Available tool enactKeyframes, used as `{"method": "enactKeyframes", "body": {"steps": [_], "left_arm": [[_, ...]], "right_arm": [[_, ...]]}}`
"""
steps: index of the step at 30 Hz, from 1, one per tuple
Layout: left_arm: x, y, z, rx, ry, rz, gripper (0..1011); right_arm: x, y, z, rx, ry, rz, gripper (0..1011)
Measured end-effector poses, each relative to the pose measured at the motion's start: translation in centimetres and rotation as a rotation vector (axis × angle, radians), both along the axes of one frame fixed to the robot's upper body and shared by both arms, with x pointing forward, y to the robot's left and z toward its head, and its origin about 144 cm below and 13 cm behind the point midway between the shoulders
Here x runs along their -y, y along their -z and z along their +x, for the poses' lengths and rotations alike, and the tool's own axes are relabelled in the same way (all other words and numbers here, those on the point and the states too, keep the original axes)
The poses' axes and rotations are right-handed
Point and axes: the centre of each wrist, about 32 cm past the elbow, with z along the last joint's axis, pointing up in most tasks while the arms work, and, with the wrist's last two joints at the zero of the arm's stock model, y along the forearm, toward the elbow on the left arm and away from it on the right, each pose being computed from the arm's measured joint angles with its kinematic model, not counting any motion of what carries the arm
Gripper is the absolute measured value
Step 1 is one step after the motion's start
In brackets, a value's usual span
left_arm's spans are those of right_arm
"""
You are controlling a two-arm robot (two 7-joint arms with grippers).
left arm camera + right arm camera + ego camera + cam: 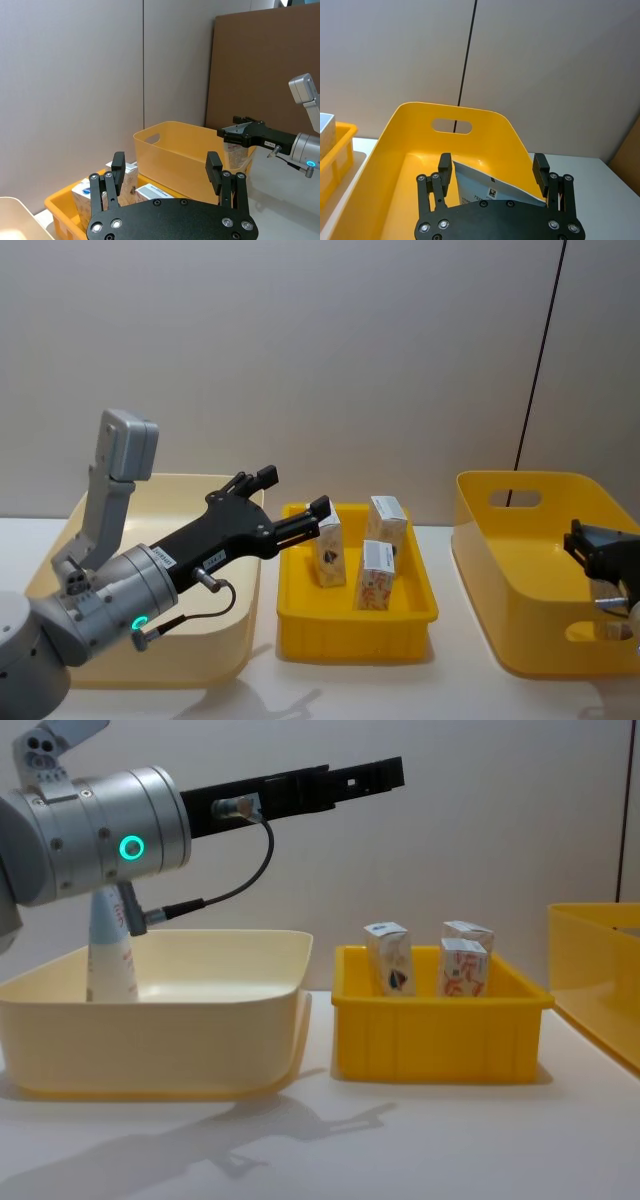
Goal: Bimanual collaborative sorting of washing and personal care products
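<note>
Three small white cartons (330, 552) printed orange-red and blue stand in the yellow tray (350, 640) at the centre; in the chest view the cartons (390, 958) show side-on. My left gripper (292, 492) hovers open above the tray's left rim, with nothing between its fingers (118, 167). A pale-blue tube (108, 955) stands upright in the cream tub (150, 1020). Another pale tube (485, 187) stands in the big yellow bin (410, 150), under my open right gripper (492, 167). The right gripper (600, 550) hangs over that bin's right side.
The cream tub (215, 640) sits at the left, close to the tray. The yellow bin (520, 570) with handle slots stands at the right, a gap of white table between it and the tray. A grey wall runs behind; a brown board (265, 65) stands to the side.
</note>
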Motion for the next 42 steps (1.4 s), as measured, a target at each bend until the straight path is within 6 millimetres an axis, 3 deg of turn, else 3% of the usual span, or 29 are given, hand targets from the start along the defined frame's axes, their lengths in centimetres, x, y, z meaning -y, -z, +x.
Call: {"method": "enactKeyframes", "body": {"steps": [20, 32, 42], "left_arm": [[0.0, 0.0, 0.0, 0.000, 0.000, 0.000, 1000], [0.0, 0.0, 0.0, 0.000, 0.000, 0.000, 1000], [0.0, 0.1, -0.1, -0.002, -0.008, 0.005, 1000]], "right_arm": [[-0.4, -1.2, -0.1, 0.049, -0.039, 0.032, 1001], [-0.4, -2.5, -1.4, 0.140, -0.110, 0.104, 1001], [-0.5, -2.5, -1.7, 0.152, -0.129, 0.116, 1001]]}}
